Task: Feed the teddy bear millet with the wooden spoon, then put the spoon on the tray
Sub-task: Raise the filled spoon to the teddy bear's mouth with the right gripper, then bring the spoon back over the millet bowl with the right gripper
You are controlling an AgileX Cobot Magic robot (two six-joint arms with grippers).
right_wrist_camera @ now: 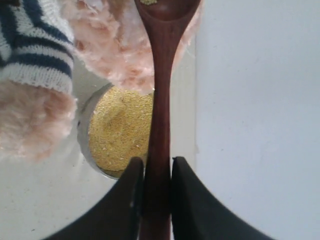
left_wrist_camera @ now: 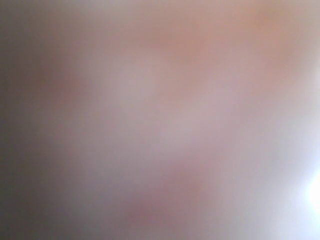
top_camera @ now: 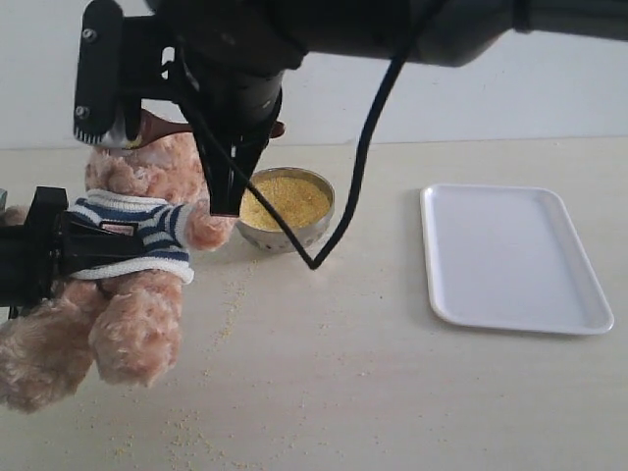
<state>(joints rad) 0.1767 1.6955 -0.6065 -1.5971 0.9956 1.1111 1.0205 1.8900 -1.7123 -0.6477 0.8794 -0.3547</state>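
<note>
The teddy bear (top_camera: 132, 255) stands tilted at the left in its striped shirt. My left gripper (top_camera: 93, 245) clasps its torso from the left; the left wrist view is only a pinkish blur. My right gripper (right_wrist_camera: 157, 162) is shut on the handle of the wooden spoon (right_wrist_camera: 161, 75). The spoon's bowl, with a few grains in it, is up at the bear's face (right_wrist_camera: 110, 45). In the exterior view the spoon (top_camera: 162, 128) lies level by the bear's head. Under it sits the steel bowl (top_camera: 319, 186) heaped with millet (top_camera: 285, 201). The white tray (top_camera: 510, 255) lies flat at the right.
Stray millet grains (top_camera: 231, 314) are scattered over the beige table in front of the bowl and the bear. A black cable (top_camera: 358, 167) hangs from the right arm, just right of the bowl. A pale wall stands behind the table.
</note>
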